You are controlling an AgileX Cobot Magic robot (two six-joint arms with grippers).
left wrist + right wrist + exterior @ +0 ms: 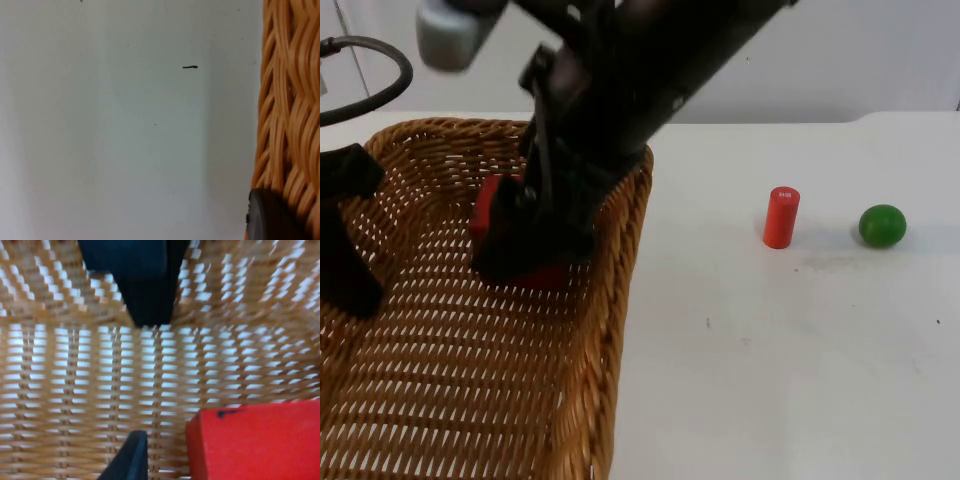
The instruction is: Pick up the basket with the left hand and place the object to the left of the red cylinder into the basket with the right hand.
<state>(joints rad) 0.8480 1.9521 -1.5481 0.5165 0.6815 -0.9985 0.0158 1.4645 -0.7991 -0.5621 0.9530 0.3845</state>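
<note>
The wicker basket [623, 290] is on the table at the left. My left gripper [350, 270] is shut on its left wall; the woven rim [290, 100] runs beside its fingertip [267, 217]. My right gripper [535, 250] reaches down inside the basket over a red block [485, 210]. In the right wrist view the red block [260, 445] lies on the basket's weave [75, 390], with a strip of weave between it and the black fingertip [127, 460], so the gripper stands open. The red cylinder [781, 217] stands upright on the table to the right.
A green ball [882, 226] lies just right of the red cylinder. The white table [770, 380] stretches from the basket's right rim to the front edge. The left gripper's finger [145, 285] sticks up against the basket's left wall.
</note>
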